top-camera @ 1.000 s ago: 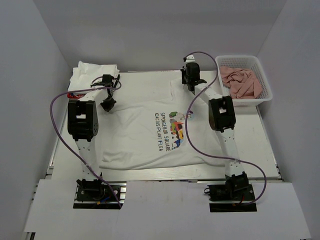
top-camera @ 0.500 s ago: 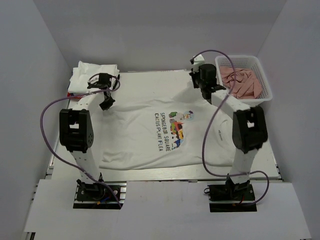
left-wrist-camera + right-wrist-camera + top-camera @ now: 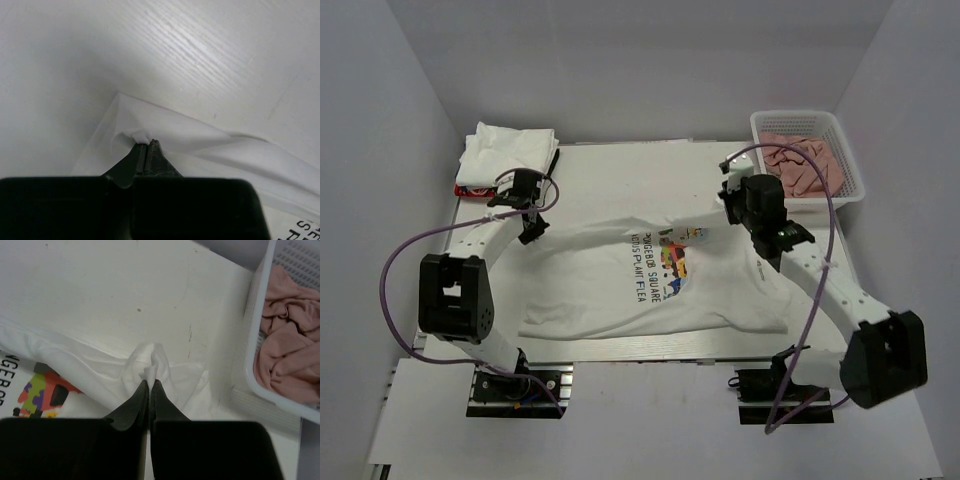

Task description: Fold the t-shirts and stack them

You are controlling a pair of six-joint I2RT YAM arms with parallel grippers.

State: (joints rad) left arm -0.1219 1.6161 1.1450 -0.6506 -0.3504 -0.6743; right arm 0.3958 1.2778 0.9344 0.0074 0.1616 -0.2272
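Observation:
A white t-shirt (image 3: 600, 285) with a colourful cartoon print (image 3: 666, 258) lies spread across the table. Its far edge is lifted and drawn toward me in a fold. My left gripper (image 3: 530, 234) is shut on the shirt's far left corner; in the left wrist view the cloth (image 3: 200, 142) bunches at the closed tips (image 3: 146, 145). My right gripper (image 3: 725, 213) is shut on the far right corner, where white fabric (image 3: 155, 357) puckers above the tips (image 3: 150, 382). A folded white t-shirt (image 3: 508, 150) sits at the back left.
A white plastic basket (image 3: 848, 192) at the back right holds salmon-pink cloths (image 3: 805, 165); its wall (image 3: 252, 360) is close to my right gripper. A red object (image 3: 470, 190) pokes out under the folded shirt. Grey walls enclose the table on three sides.
The right gripper has shut on the shirt's far right corner. Both arms have drawn back toward me, pulling the shirt's far edge over its body.

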